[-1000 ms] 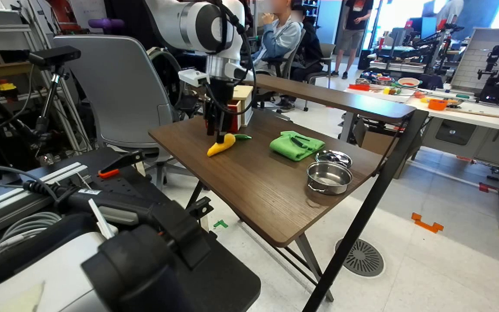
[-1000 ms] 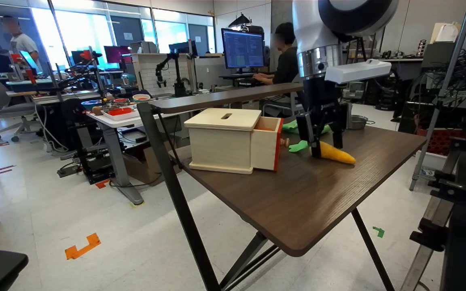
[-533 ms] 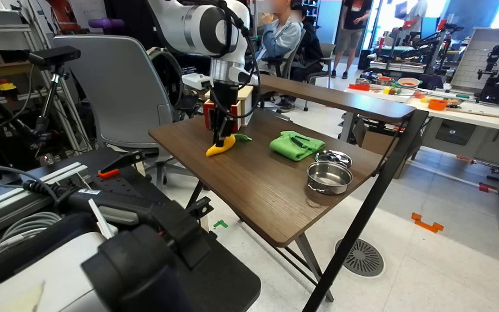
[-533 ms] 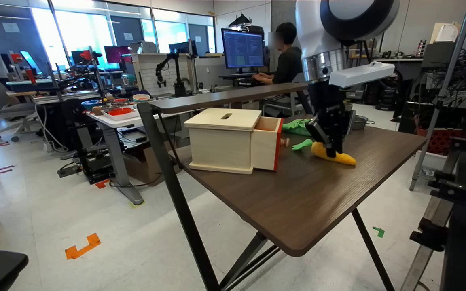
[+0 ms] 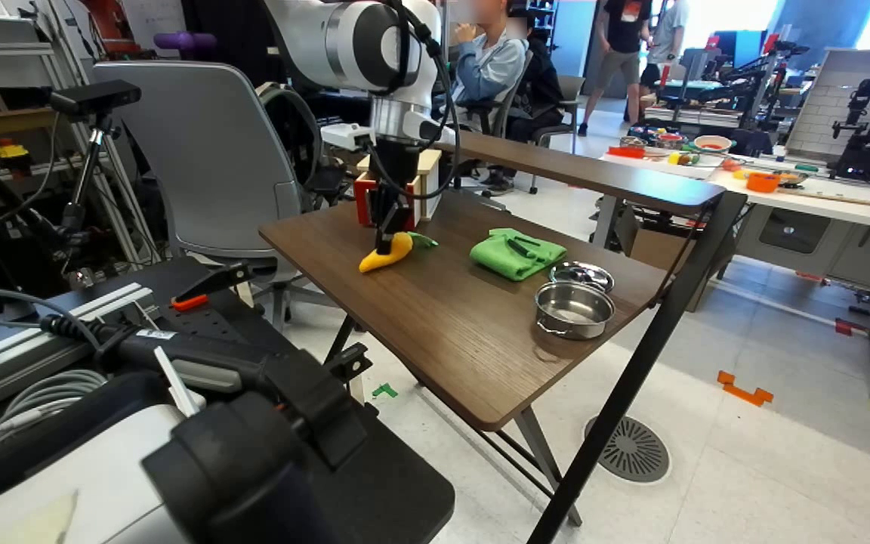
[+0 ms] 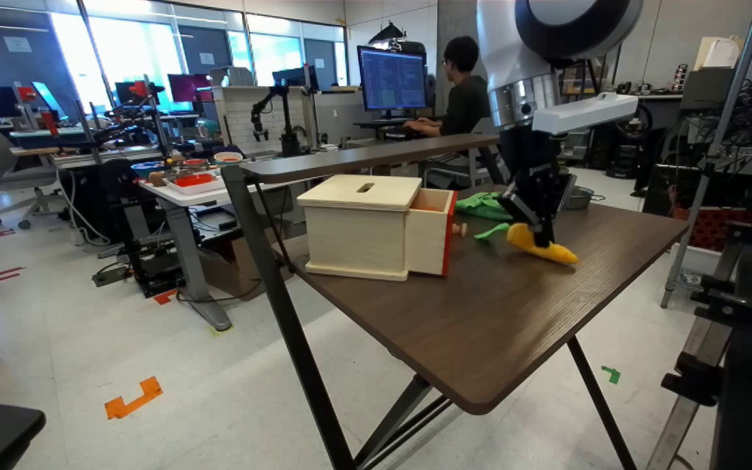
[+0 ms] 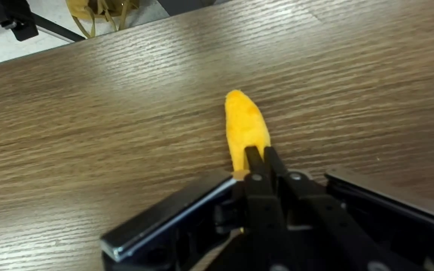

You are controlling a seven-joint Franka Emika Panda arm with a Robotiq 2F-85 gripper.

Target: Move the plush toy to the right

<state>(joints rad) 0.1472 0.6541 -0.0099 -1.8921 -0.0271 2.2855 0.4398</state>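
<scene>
The hand point(image 7: 260, 151), spread a second ago, now clenches the toy point(image 7: 243, 120) mid-body. The toy is near the box point(image 6: 353, 238), on or barely above the surface point(image 6: 467, 320); I cannot tell which. With the grasp seemingly made, the carry to the right likely remains.

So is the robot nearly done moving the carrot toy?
Partway, I think. Done: the gripper is down at the carrot-shaped plush toy. In hand: the grip, with the jaws nearly together and seeming to pinch it. Left: probably carrying it right and letting go, as those jaws are not open. I can't tell whether the toy is off the wood-grain tabletop.
</scene>
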